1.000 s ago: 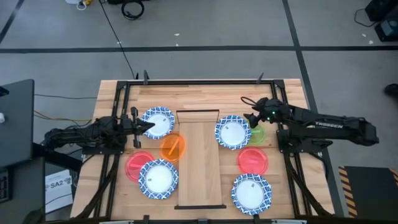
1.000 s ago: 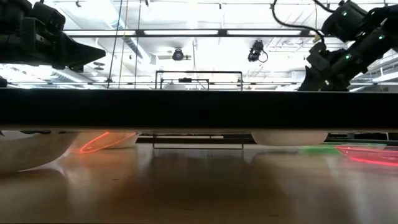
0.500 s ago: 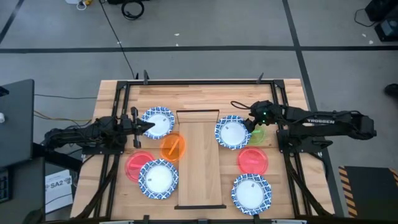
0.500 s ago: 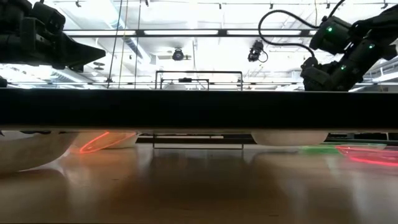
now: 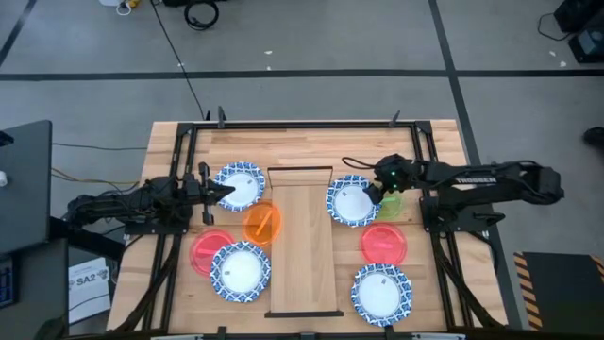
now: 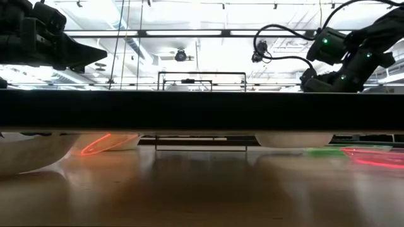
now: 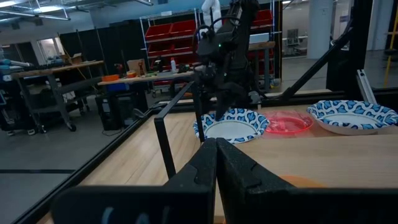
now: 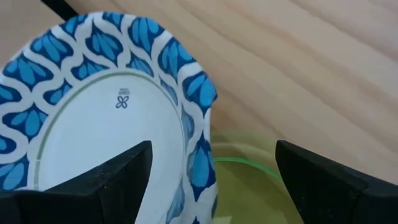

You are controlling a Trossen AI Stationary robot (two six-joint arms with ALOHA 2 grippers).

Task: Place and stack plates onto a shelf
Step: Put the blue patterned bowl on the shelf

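The shelf (image 5: 302, 241) is a long light-wood board with black rails at its ends, in the table's middle. My right gripper (image 5: 373, 194) is open and low over the right rim of a blue-rimmed white plate (image 8: 106, 124). That rim overlaps the yellow-green plate (image 8: 249, 183), and the fingers stand on either side of the overlap, apart from it. My left gripper (image 5: 222, 192) is shut and waits above the table beside another blue-rimmed plate (image 5: 239, 185). The orange plate (image 5: 263, 223) lies at the shelf's left edge.
Left of the shelf lie a red-pink plate (image 5: 209, 250) and a blue-rimmed plate (image 5: 240, 271). Right of it lie a red-pink plate (image 5: 384, 244) and a blue-rimmed plate (image 5: 381, 292). A black frame (image 5: 302, 123) borders the table. The shelf's top is bare.
My right gripper has moved toward the table's left and near edges and come down, closing in on the blue-rimmed plate right of the shelf. The plates have stayed where they were.
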